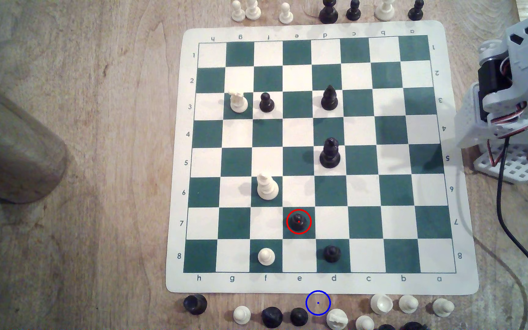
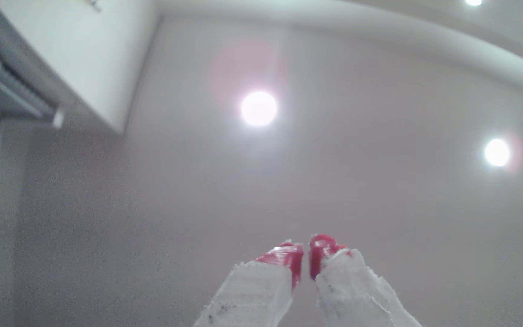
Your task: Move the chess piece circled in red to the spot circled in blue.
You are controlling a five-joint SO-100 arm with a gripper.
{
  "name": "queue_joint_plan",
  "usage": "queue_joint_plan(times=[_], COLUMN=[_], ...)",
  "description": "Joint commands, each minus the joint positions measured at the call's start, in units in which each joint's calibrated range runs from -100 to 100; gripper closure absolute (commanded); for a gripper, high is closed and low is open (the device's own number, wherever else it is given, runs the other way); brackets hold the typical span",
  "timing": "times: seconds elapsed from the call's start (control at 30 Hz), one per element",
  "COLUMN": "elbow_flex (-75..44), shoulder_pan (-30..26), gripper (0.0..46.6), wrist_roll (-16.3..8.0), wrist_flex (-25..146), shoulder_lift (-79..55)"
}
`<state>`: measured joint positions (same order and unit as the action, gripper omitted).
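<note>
A wood-grain tabletop (image 1: 81, 158) is seen carrying a green-and-white chessboard mat (image 1: 316, 282), with captured pieces lined along its near and far edges and the folded arm (image 1: 516, 95) parked off the exterior view's right, apparently before any reach is made. The end effector (image 2: 306, 259), its red-tipped, cloth-wrapped jaws nearly together and empty, is aimed at a ceiling with round lights (image 2: 258, 108). The chess piece (image 1: 298, 221) stands on e7, well apart from the spot (image 1: 318, 303) marked on bare wood just below the mat.
</note>
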<state>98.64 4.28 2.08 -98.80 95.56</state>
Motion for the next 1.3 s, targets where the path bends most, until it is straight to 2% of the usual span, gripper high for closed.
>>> queue_joint_plan(times=[0.0,0.2,0.43,0.47,0.57,0.6,0.93,1.03,1.1,1.17,1.2,1.27], elbow_flex=[1.3,0.2,-10.5,-14.6,-19.6,-21.1,-27.5,-29.1,-29.2,-30.3,-33.5,-41.4], shoulder_pan=[-3.1,-7.1,-8.1,-8.1,-7.8,-7.7,-7.2,-7.3,-7.3,-7.7,-8.1,-9.2], gripper=[45.2,45.2,45.2,45.2,45.2,45.2,44.5,44.4,43.2,39.4,37.6,36.9], wrist_roll=[0.1,-0.1,-0.1,-0.2,-0.2,-0.3,0.0,-0.3,0.0,0.0,0.0,-0.1], wrist_flex=[3.4,29.4,59.7,70.5,85.5,95.1,131.3,138.2,139.0,141.2,145.4,153.8], shoulder_lift=[0.3,0.2,0.2,0.2,0.2,0.2,-0.1,-5.6,-7.3,-9.4,-12.9,-21.0])
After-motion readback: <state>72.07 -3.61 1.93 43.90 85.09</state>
